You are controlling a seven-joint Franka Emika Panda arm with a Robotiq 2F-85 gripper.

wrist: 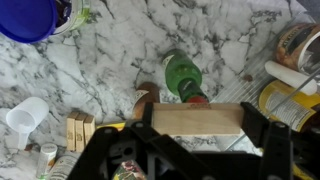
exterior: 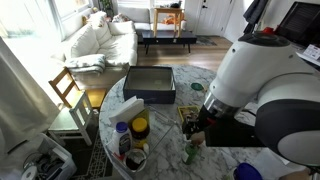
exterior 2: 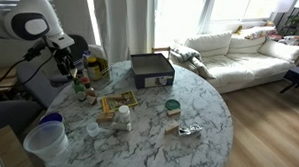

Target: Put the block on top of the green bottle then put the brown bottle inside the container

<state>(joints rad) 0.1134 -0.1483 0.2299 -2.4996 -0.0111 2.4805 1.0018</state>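
In the wrist view my gripper (wrist: pixel 200 122) is shut on a pale wooden block (wrist: pixel 190 115), held across its length. The green bottle (wrist: pixel 182 74) stands upright on the marble table just beyond the block, seen from above, its red-ringed top close to the block's edge. A brown bottle top (wrist: pixel 146 97) shows right beside it. In both exterior views the gripper (exterior: pixel 197 124) (exterior 2: pixel 74 67) hovers above the bottles (exterior: pixel 189 152) (exterior 2: pixel 80 92) near the table edge. The dark square container (exterior: pixel 151 85) (exterior 2: pixel 150 68) sits open across the table.
A yellow-lidded jar (wrist: pixel 283 101) and another jar (wrist: pixel 298 42) stand close by the gripper. A blue lid (wrist: pixel 30 15), a clear measuring cup (wrist: pixel 24 118) and spare wooden blocks (wrist: pixel 78 130) lie around. A snack packet (exterior 2: pixel 117 102) and a white bottle (exterior 2: pixel 121 117) sit mid-table.
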